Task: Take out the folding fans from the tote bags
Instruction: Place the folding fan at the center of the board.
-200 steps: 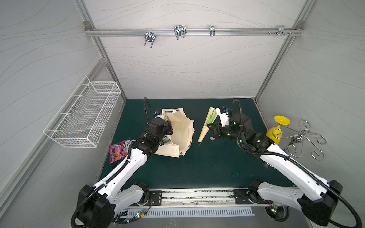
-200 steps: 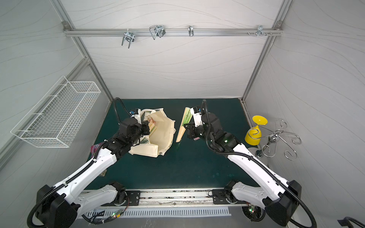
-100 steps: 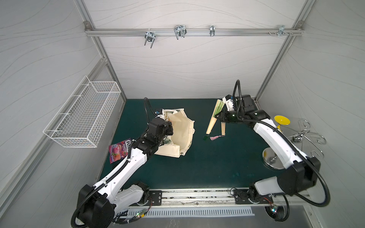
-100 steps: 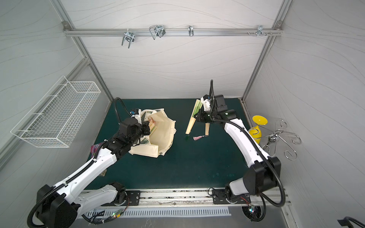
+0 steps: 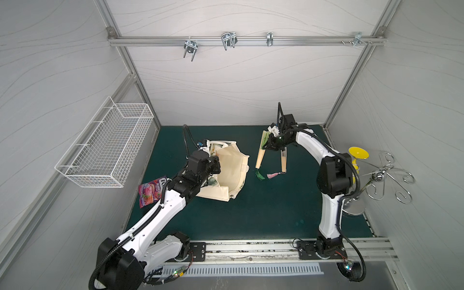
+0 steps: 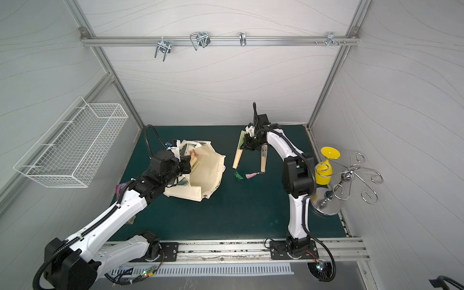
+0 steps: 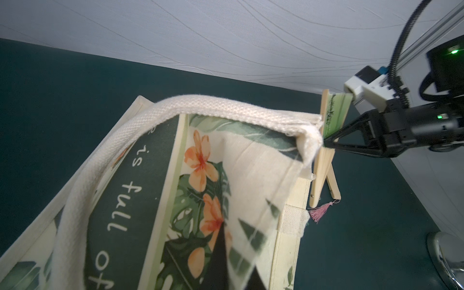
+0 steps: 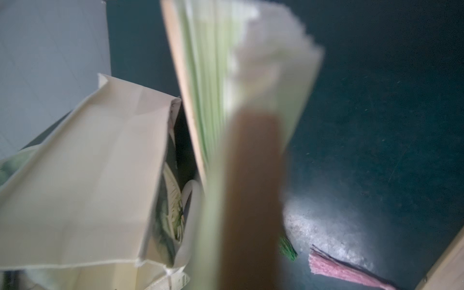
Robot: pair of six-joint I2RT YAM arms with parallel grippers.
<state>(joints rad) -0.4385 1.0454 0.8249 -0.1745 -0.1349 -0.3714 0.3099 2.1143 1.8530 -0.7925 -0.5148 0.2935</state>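
While left gripper (image 5: pixel 218 163) pinched tote bag (image 5: pixel 233 173) fabric, right gripper (image 5: pixel 268 148) clamped tight on green-tasselled fan (image 5: pixel 259 159), pink-tasselled fan (image 5: pixel 283 163) lay just beside.

The dark green mat (image 5: pixel 251 213) carries a cream tote bag (image 5: pixel 233 170) on its left half, a pink snack packet (image 5: pixel 150 193) at its left edge, a bamboo folding fan (image 5: pixel 284 162) with a pink tassel (image 5: pixel 272 175) toward the back, and a chrome stand's base (image 5: pixel 354 208) at right.

The right tool (image 5: pixel 269 148) drew back from beside the tote bag (image 5: pixel 233 170) toward the back of the table (image 5: pixel 251 213) as its arm folded upright, taking the green fan (image 5: pixel 259 157) along; a pink-tasselled fan (image 5: pixel 283 162) emerged lying just beside it.
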